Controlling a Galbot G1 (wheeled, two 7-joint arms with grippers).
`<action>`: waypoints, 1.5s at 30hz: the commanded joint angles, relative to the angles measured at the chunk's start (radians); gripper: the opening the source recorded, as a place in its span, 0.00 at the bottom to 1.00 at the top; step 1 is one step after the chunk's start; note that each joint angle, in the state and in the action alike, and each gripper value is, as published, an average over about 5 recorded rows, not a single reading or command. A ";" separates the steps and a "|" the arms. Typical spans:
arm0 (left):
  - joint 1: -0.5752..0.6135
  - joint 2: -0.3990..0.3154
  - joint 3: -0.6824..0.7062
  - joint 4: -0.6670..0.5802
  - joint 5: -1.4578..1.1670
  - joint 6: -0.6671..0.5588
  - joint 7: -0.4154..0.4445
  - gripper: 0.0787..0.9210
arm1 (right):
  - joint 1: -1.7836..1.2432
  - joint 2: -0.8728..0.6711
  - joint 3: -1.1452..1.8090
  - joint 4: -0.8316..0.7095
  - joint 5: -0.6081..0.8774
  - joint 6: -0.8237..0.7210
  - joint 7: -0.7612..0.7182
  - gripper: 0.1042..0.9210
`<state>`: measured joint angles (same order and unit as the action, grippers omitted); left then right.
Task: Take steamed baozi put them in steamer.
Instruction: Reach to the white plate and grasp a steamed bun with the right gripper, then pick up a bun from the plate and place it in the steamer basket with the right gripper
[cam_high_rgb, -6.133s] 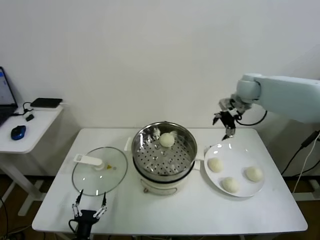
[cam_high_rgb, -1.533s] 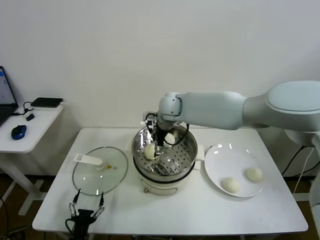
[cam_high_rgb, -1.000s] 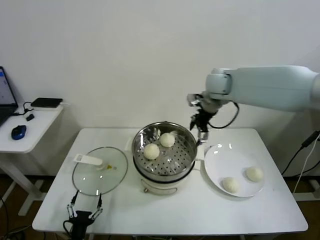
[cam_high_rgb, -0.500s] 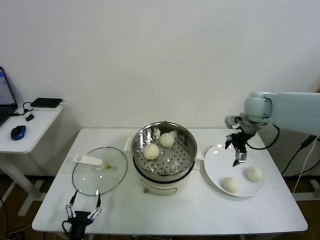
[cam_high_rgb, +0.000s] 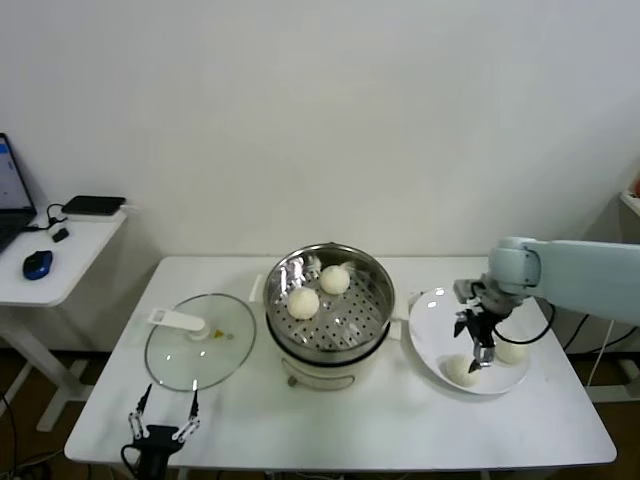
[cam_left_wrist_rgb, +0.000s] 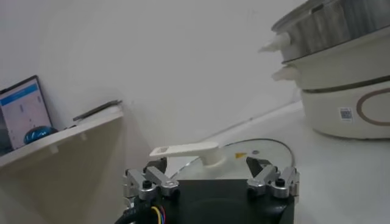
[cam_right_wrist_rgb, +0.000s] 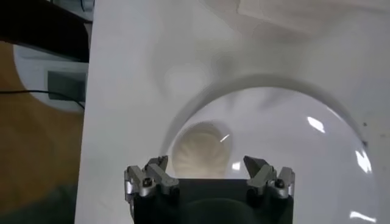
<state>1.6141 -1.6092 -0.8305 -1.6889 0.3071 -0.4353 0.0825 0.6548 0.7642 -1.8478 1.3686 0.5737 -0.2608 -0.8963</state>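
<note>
Two cream-white baozi (cam_high_rgb: 303, 302) (cam_high_rgb: 334, 279) lie in the steel steamer (cam_high_rgb: 370, 275) on its white pot base. Two more baozi (cam_high_rgb: 459, 371) (cam_high_rgb: 511, 351) lie on the white plate (cam_high_rgb: 430, 310) to its right. My right gripper (cam_high_rgb: 478, 356) is open and hangs just above the nearer plate baozi, which shows between its fingers in the right wrist view (cam_right_wrist_rgb: 198, 151). My left gripper (cam_high_rgb: 161, 427) is open and empty, parked at the table's front left edge near the glass lid (cam_high_rgb: 199, 343).
The glass lid with its white handle (cam_left_wrist_rgb: 186, 150) lies left of the steamer. A side desk (cam_high_rgb: 55, 262) with a mouse and laptop stands at far left. The pot base (cam_left_wrist_rgb: 347, 103) shows in the left wrist view.
My right gripper placed a baozi in the steamer, swung back right over the plate, and has now lowered over the nearer plate baozi. The left arm shifted slightly left.
</note>
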 joint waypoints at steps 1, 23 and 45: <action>-0.001 -0.027 0.002 0.002 0.003 0.000 0.000 0.88 | -0.112 -0.021 0.051 -0.008 -0.051 -0.007 0.020 0.88; -0.009 -0.026 0.005 0.016 0.018 -0.005 -0.009 0.88 | -0.145 -0.015 0.096 -0.041 -0.089 -0.010 0.043 0.84; -0.007 -0.025 0.004 0.006 0.018 -0.002 -0.009 0.88 | 0.257 0.039 -0.080 0.112 -0.010 0.082 -0.028 0.67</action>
<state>1.6069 -1.6092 -0.8273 -1.6824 0.3246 -0.4395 0.0732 0.6776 0.7773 -1.8279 1.3946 0.5241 -0.2325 -0.8851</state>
